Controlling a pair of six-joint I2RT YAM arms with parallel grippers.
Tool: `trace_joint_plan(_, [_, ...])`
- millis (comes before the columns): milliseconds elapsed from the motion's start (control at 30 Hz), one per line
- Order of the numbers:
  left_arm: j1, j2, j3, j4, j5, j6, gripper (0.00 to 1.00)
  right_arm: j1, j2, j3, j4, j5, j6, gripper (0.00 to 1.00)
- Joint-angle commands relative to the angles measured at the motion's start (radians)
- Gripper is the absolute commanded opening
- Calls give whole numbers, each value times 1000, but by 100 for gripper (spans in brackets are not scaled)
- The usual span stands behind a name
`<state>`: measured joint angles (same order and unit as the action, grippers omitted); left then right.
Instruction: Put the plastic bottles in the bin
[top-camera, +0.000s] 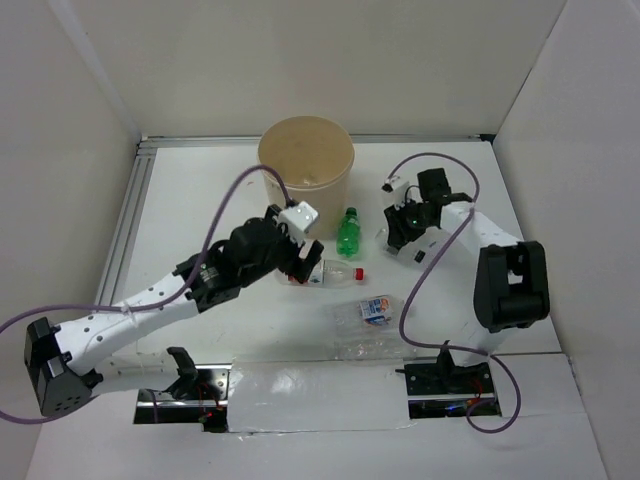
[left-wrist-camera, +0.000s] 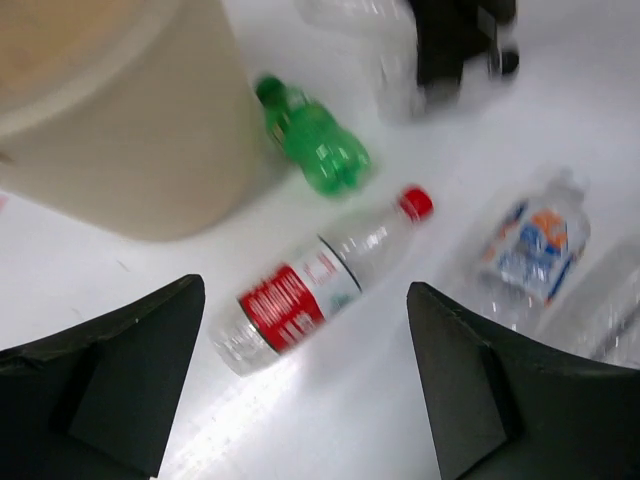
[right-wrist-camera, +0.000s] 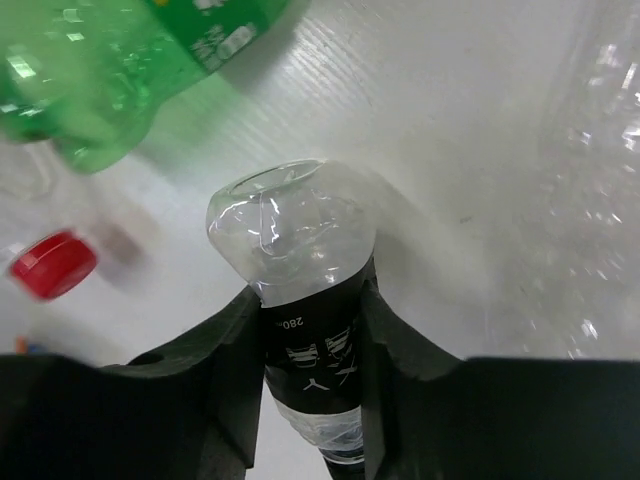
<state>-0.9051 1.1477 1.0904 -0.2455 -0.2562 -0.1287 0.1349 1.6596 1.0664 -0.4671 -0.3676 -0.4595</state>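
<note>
Black-labelled clear bottle (right-wrist-camera: 300, 250), clamped in the right gripper (right-wrist-camera: 312, 320) toward the right edge: lift it clear of the green bottle (right-wrist-camera: 100, 70) before swinging to the bin (top-camera: 318, 198) at the far edge. Left gripper (top-camera: 300, 262) hangs spread above the red-capped bottle (left-wrist-camera: 300, 295). White table (top-camera: 200, 200); pale walls enclose three sides.

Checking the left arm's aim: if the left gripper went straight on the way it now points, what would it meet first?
Probably the red-labelled clear bottle lying on the table, roughly centred between the open jaws of the left gripper; the depth is unclear.
</note>
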Motion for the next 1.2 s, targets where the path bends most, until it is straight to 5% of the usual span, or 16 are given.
trace_joint_plan(0, [-37, -38, -156, 149, 115, 107, 95, -53, -197, 148, -157, -172, -45, 10])
trace_joint_plan(267, [-46, 78, -239, 245, 101, 342, 96, -44, -222, 648, -136, -384, 24, 10])
trace_joint_plan(467, [-55, 190, -285, 371, 45, 497, 97, 84, -82, 768, 91, -479, 119, 10])
trace_joint_plan(733, [-64, 332, -285, 463, -31, 572, 97, 235, 112, 813, 248, -439, 139, 25])
trace_joint_plan(867, [-64, 408, -285, 515, -77, 597, 97, 246, 192, 857, 269, -397, 171, 45])
trace_joint_plan(900, [-54, 421, -285, 525, -87, 597, 97, 246, 192, 857, 269, -387, 171, 78])
trace_joint_plan(933, [-54, 438, -274, 525, -87, 606, 97, 246, 192, 857, 269, -387, 198, 96])
trace_joint_plan(1167, [-32, 563, -254, 554, -87, 624, 95, 111, 59, 749, 260, -401, 268, 100])
